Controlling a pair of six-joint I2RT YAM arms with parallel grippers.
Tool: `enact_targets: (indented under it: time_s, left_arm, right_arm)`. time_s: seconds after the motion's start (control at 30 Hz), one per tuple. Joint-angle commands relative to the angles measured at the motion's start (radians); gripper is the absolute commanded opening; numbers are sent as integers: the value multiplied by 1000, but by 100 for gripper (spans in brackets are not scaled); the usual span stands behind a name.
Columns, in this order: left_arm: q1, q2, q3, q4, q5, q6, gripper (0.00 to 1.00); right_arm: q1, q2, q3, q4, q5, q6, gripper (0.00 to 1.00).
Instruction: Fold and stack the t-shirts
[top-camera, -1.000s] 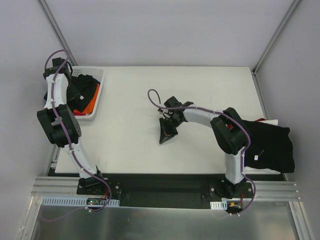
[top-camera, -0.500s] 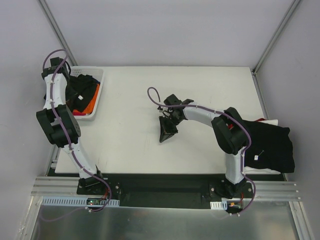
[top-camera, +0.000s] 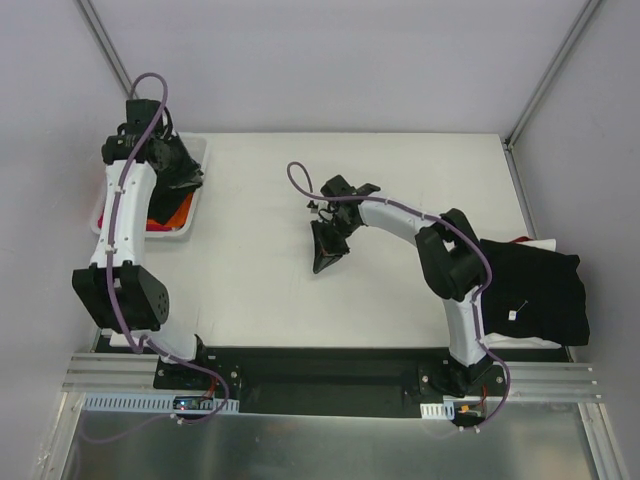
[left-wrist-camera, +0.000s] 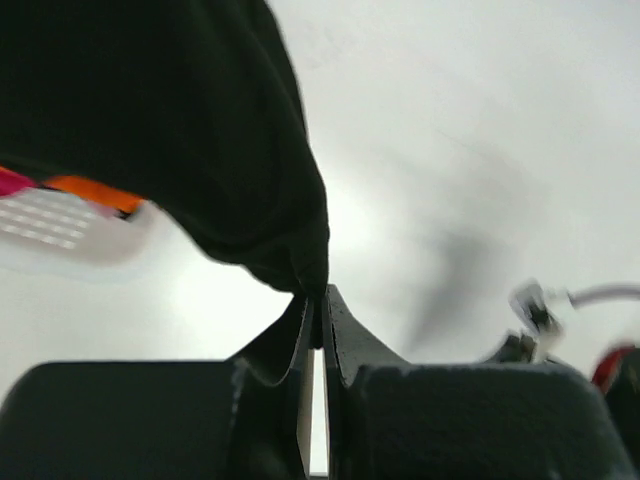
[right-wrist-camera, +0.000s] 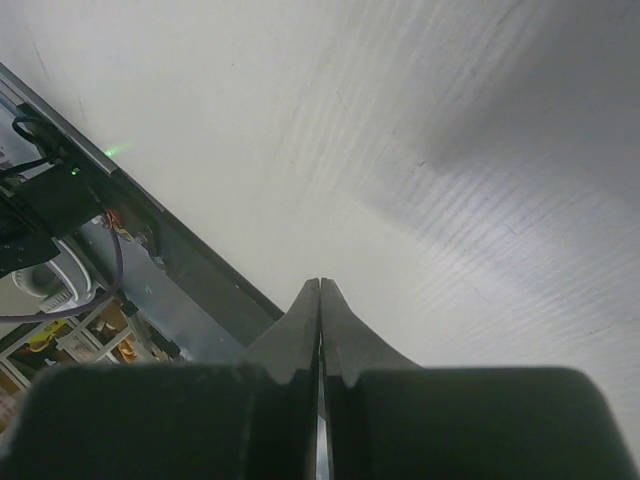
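My left gripper (top-camera: 168, 155) hangs above the white basket (top-camera: 197, 203), shut on a black t-shirt (top-camera: 183, 168) pulled up from the pile. In the left wrist view the black cloth (left-wrist-camera: 200, 130) hangs from the pinched fingertips (left-wrist-camera: 318, 297). An orange t-shirt (top-camera: 178, 208) and a red one (top-camera: 158, 226) lie in the basket. My right gripper (top-camera: 321, 262) is over the middle of the table, shut with nothing in it (right-wrist-camera: 320, 288). Folded black t-shirts (top-camera: 535, 290) are stacked at the table's right edge.
The basket stands at the table's far left corner. White cloth (top-camera: 540, 243) peeks from under the folded stack. The right wrist view shows the table's front edge and rail (right-wrist-camera: 150, 235) with cables beyond.
The left gripper has shut on the black t-shirt and risen with it out of the basket. The right gripper has drifted slightly left, still shut.
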Motion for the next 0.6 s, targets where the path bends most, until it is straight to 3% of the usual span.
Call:
enact_targets:
  time_s: [0.0, 0.17, 0.3, 0.57]
  left_arm:
    - [-107, -93, -139, 27, 298, -2, 0]
    - [-244, -167, -264, 35, 439, 47, 0]
    - [-388, -211, -330, 32, 453, 66, 0]
    - [-494, -245, -387, 18, 427, 50, 0]
  right_arm:
    - [-11, 13, 63, -89, -17, -40, 1]
    - [-13, 6, 58, -98, -6, -37, 1]
    - [-27, -6, 54, -94, 5, -21, 1]
    - [-96, 20, 118, -98, -30, -12, 1]
